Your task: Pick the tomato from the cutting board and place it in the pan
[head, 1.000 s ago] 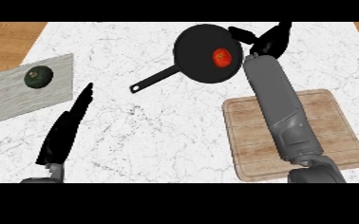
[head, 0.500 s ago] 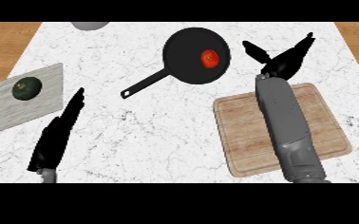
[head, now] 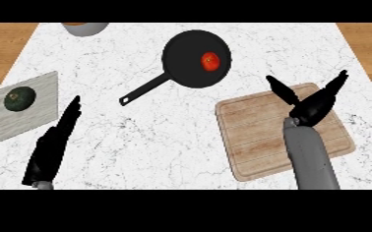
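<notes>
White marble bench (head: 181, 147) shows the job done: round red tomato (head: 210, 61) in black frying pan (head: 183, 66), my right hand (head: 309, 109) open

Right hand (head: 311, 109) fingers splayed; left hand (head: 52, 145) straight.

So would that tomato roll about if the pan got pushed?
Probably. The tomato is round and lies loose in the pan, so it would likely roll, though the pan's raised sides should keep it in. Its smooth-looking skin suggests it may be slippery to hold.
</notes>
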You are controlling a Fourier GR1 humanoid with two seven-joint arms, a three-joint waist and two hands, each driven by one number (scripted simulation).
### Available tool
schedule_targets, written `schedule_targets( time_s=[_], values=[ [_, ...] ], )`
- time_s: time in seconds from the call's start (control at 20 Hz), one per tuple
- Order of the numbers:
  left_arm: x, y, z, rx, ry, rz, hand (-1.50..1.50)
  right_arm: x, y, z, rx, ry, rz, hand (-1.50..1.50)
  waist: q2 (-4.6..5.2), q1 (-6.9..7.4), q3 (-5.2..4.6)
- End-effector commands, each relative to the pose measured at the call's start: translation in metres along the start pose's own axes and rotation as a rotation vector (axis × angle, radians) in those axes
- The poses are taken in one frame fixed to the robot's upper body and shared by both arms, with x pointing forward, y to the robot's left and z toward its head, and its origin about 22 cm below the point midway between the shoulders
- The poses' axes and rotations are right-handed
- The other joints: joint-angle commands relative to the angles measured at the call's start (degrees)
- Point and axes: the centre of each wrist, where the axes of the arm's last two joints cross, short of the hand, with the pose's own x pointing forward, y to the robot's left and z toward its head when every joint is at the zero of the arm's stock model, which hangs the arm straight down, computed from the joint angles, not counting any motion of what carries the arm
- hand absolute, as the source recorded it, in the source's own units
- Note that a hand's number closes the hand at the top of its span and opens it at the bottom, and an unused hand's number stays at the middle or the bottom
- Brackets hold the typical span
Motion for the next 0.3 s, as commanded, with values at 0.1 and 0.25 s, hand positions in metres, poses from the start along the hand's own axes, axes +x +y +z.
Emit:
schedule_targets(
  time_s=[0.1,0.25],
  values=[
    [-0.005,0.002,0.012,-0.006,-0.007,0.005,0.0,-0.011,-0.075,0.008,0.022,-0.008,-0.005,-1.5,0.13,0.03,-0.02],
    [-0.001,-0.005,0.003,0.002,0.003,-0.005,0.0,-0.011,-0.097,0.029,0.044,-0.017,-0.014,-1.5,0.31,0.32,0.01]
  ],
)
